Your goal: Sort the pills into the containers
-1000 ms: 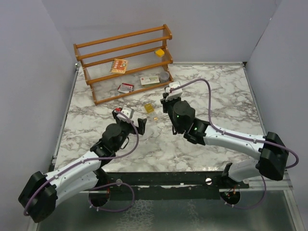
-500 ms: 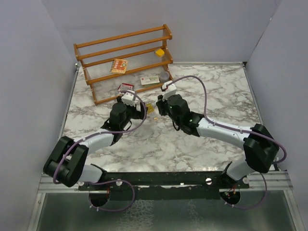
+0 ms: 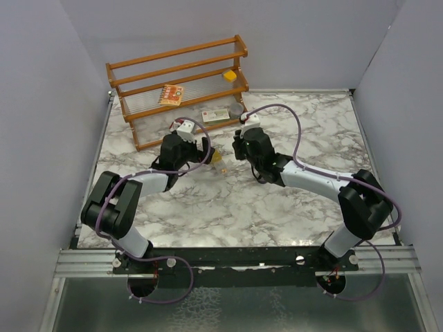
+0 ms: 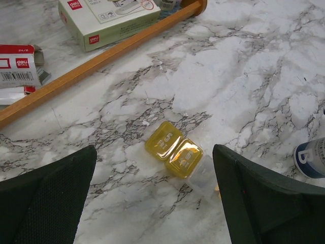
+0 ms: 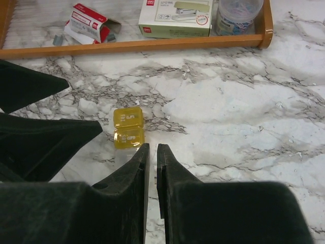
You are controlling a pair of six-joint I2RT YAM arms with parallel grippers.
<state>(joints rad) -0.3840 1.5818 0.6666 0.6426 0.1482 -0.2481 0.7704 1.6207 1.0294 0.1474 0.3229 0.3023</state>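
Yellow pills (image 5: 128, 127) now between the wide left tool (image 4: 154, 151), right tool (image 5: 151, 151) nearer.

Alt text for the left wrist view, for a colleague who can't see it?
Two joined yellow pill cells, with a clear cell attached, lie on the marble table between the wide-open fingers. A wooden rail crosses the upper left, a green box and a red box behind it.

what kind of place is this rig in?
Probably a robot test cell: marble-pattern tabletop boxed in by plain grey walls, a metal mounting rail at its near edge, a wooden rack holding office-supply boxes.
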